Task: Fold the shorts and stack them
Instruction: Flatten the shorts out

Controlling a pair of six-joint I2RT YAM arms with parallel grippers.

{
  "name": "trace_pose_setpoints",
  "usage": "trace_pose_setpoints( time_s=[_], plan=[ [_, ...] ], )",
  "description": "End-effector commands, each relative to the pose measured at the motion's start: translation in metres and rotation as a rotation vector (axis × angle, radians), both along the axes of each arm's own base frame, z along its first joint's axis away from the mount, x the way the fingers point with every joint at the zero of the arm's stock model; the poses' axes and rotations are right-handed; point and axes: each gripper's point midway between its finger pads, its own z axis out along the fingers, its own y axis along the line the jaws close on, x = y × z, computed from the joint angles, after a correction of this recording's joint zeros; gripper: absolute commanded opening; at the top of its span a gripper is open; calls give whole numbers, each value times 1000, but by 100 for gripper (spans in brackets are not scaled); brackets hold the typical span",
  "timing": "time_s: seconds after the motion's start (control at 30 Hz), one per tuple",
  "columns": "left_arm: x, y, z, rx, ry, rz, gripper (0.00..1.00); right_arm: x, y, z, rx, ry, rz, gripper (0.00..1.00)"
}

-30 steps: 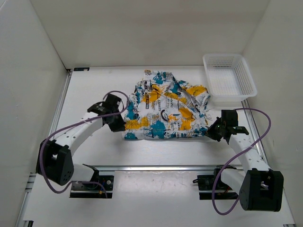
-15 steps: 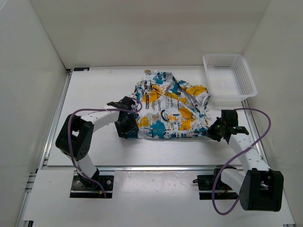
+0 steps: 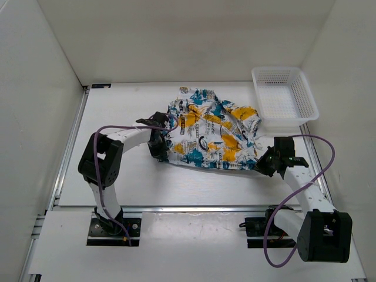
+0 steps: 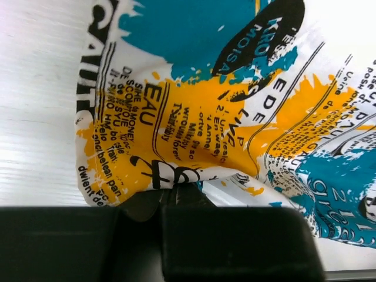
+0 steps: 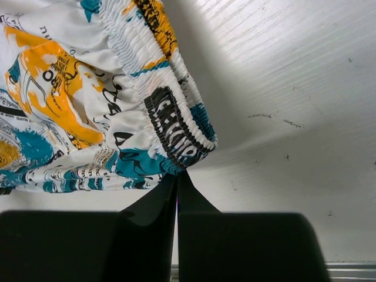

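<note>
Leftward, open table (image 3: 114, 111) (beyond shorts' (image 3: 211, 132) edge)

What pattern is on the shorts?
Shorts: white with teal, yellow-orange, black comic print; best in left wrist view.

I read the shorts (image 3: 211, 135) as thin, crumpled printed cloth, waistband (image 5: 170, 123) gathered elastic; table (image 3: 117, 111) matt white, finely grooved, scuffed; basket (image 3: 257, 94) white plastic mesh.
</note>
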Motion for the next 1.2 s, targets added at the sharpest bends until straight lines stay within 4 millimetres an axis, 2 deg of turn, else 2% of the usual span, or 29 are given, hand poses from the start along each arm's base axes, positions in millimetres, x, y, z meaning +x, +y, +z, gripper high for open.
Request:
trace_pose_setpoints(
  time_s=[0.0, 0.1, 0.2, 0.23, 0.27, 0.37, 0.43, 0.47, 0.57, 0.6, 0.67, 0.73, 0.77, 0.9, 1.1, 1.17],
  plan=[
    [19, 25, 30, 47, -104, 34, 10, 10, -9, 16, -46, -47, -7, 0],
    [22, 41, 51, 56, -151, 65, 10, 7, -9, 15, -52, -39, 2, 0],
    [14, 60, 78, 71, -194, 82, 10, -3, -5, 13, -35, -16, 25, 0],
    [10, 64, 83, 69, -200, 92, 10, -5, -1, 19, -15, -36, 38, 0],
    [3, 67, 97, 57, -229, 94, 10, -10, 1, 17, -6, -29, 44, 0],
    [-13, 65, 106, 11, -244, 73, 10, -33, 10, 1, 50, 19, 50, 0],
    [-29, 60, 97, -7, -212, 45, 10, -42, 14, -5, 78, 26, 42, 0],
    [-34, 57, 96, -14, -207, 54, 10, -52, 18, -15, 97, 59, 38, 0],
    [-54, 54, 77, -4, -152, 51, 10, -60, 20, -22, 116, 65, 35, 0],
    [-56, 53, 74, -13, -145, 57, 10, -63, 20, -26, 116, 76, 34, 6],
    [-61, 56, 67, -4, -125, 56, 10, -63, 20, -26, 116, 76, 34, 27],
    [-62, 56, 65, -4, -125, 56, 10, -62, 17, -27, 101, 77, 16, 42],
    [-62, 56, 65, -4, -125, 56, 10, -60, 17, -26, 101, 65, 16, 45],
    [-62, 56, 65, -4, -125, 56, 10, -56, 15, -36, 93, 81, 11, 45],
    [-59, 55, 65, -8, -134, 56, 10, -53, 21, -42, 131, 81, 9, 47],
    [-59, 55, 65, -8, -134, 56, 10, -53, 23, -44, 147, 87, 3, 52]
  ],
)
